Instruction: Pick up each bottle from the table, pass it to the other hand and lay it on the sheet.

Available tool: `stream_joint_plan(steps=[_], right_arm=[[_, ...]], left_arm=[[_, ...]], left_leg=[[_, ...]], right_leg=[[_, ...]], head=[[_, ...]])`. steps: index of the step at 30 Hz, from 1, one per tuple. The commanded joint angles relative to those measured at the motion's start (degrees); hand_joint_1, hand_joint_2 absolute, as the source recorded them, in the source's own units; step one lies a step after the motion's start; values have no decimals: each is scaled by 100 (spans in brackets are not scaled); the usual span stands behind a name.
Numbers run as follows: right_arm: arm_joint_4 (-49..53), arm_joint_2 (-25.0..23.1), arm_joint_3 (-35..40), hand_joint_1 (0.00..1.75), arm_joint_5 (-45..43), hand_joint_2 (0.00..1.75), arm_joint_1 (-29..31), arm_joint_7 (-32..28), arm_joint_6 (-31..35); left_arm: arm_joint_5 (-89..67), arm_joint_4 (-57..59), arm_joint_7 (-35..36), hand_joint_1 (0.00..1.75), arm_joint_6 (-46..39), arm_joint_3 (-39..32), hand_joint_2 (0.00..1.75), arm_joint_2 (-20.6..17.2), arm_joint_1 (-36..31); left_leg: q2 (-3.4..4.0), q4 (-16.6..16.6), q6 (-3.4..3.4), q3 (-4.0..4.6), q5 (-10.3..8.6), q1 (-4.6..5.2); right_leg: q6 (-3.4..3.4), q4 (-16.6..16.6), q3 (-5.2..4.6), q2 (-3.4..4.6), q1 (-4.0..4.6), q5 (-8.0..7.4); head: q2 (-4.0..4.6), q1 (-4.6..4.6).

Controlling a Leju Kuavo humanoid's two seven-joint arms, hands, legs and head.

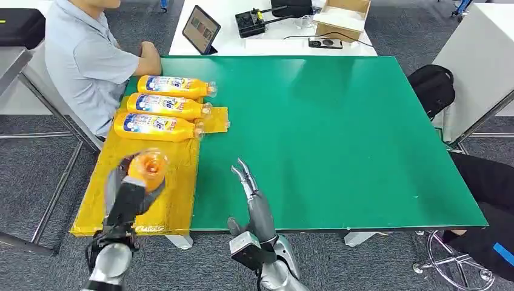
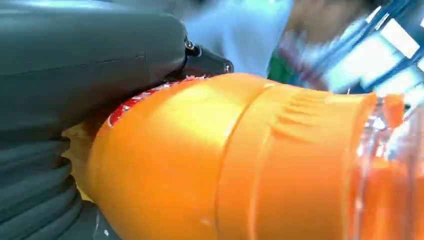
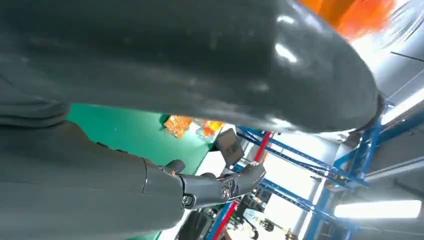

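My left hand [image 1: 130,191] is gripping a bottle [image 1: 147,166] over the yellow sheet [image 1: 176,200] near the counter [image 1: 339,139] edge, its long axis roughly upright. My right hand [image 1: 248,185] is hovering empty, fingers apart, over open green.

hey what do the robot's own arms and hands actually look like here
Both arms are silver metal near the bottom of the head view, with black joint housings at the wrists. The left hand and right hand are dark grey. Close up, the left hand has a smooth grey thumb and a ribbed cover; the right has slim, dark jointed fingers.
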State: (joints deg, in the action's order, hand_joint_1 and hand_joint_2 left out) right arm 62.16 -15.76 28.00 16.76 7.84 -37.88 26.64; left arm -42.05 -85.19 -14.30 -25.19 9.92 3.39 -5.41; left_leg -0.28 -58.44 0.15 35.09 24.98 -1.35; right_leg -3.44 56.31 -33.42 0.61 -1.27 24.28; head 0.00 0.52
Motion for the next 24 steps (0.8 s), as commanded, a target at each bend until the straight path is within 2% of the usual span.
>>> stream_joint_plan(steps=[1, 3, 10, 21, 24], right_arm=[[400, 373, 148, 0, 511, 0, -187, 205, -65], [587, 561, 190, 0, 790, 0, -331, 413, -274], [687, 921, 190, 0, 1274, 0, -756, 725, -669], [714, 983, 187, 0, 1267, 0, -867, 780, -702], [729, 1186, 332, 0, 1437, 0, -996, 960, -746]], left_arm=[[-1185, 2245, 171, 175, -568, -83, 175, -76, -1525], [-1726, 2745, 382, 175, -605, 7, 175, -67, -1722], [-2089, 3984, 724, 175, -547, -68, 175, 117, -2075], [-2090, 4121, 765, 175, -543, -95, 175, 153, -2088], [-2710, 4444, 1124, 175, -812, 25, 175, 103, -2165]], left_leg=[[-35, 11, -10, -20, -8, -1], [-34, 15, -9, -26, -9, 1], [-30, 16, -13, -35, -3, 3], [-7, 3, -5, -5, -3, 1], [-5, 4, -5, -3, -4, 2]], right_leg=[[17, -10, 32, -43, 5, 6], [18, -12, 40, -41, 4, 7], [15, -18, 48, -36, 2, 8], [9, -4, 9, -10, 2, 2], [7, -4, 6, -8, 1, 0]], head=[[0, 0], [0, -2], [0, 0], [0, 0], [0, -2]])
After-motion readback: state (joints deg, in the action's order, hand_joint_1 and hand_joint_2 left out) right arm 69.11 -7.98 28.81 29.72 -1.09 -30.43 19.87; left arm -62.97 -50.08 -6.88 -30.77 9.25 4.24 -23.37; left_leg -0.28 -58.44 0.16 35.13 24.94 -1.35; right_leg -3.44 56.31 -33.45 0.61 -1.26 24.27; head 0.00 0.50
